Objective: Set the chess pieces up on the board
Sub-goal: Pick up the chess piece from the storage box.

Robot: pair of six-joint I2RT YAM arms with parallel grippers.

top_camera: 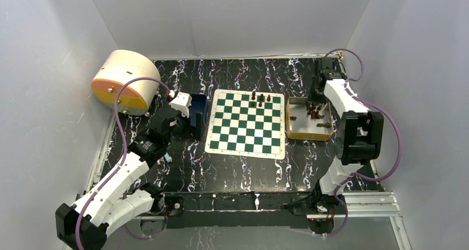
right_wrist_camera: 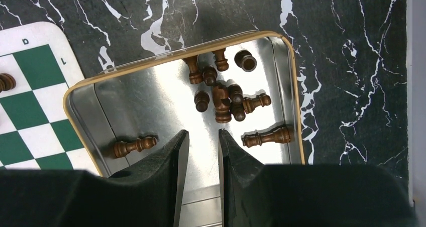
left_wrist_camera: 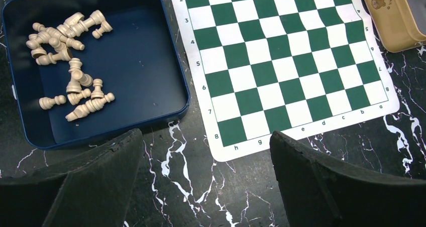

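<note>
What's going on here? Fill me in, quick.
Two robot arms are setting up a chess board. A few dark pieces stand on its far rows, and more lie in the gold tin. The right hand hovers over the tin, nearly closed and empty. The left hand hangs wide open, holding nothing, near the blue tray of pale pieces.

Left gripper (left_wrist_camera: 206, 141) spread wide; right gripper (right_wrist_camera: 203, 136) narrowly parted.

i see the tin tray (right_wrist_camera: 125, 94) as bare shiny metal inside, almost mirror-like. the dark chess pieces (right_wrist_camera: 221, 104) look like varnished wood, the pale pieces (left_wrist_camera: 75, 69) like matt wood. the board (left_wrist_camera: 291, 61) is a matt, slightly rippled mat, and the table (right_wrist_camera: 341, 46) looks smooth and marbled.
</note>
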